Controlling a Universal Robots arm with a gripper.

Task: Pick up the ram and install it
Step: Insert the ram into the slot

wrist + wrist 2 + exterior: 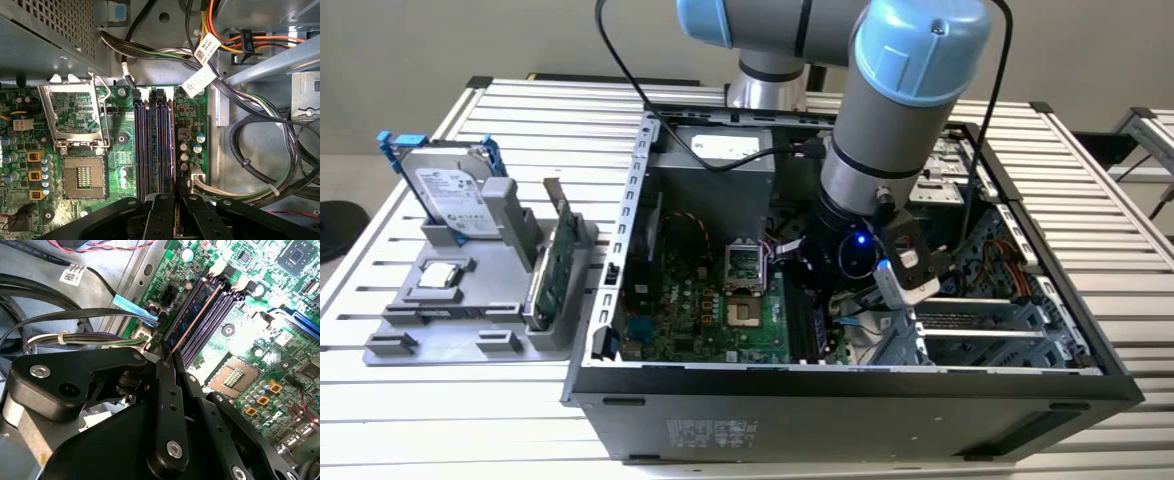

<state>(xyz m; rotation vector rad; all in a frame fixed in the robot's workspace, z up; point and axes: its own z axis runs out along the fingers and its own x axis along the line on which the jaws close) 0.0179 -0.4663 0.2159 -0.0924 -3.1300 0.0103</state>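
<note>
The ram [173, 145] is a thin dark stick seen edge-on, with its copper-coloured edge [197, 315] running along the outermost of the memory slots [150, 145], the one beside the small capacitors. My gripper [175, 197] is shut on the ram, its black fingers [165, 390] pinching it from both sides. I cannot tell whether the stick is pressed into the slot or just rests over it. In the exterior view the arm's wrist [887, 250] reaches down into the open computer case [854, 400], above the green motherboard [707, 310].
An open CPU socket [82, 175] lies beside the slots. Bundled cables [250, 150] crowd the case wall next to the gripper. Outside the case, a grey holder [440, 300] carries a silver hard drive [454, 195] and an upright green card [558, 265].
</note>
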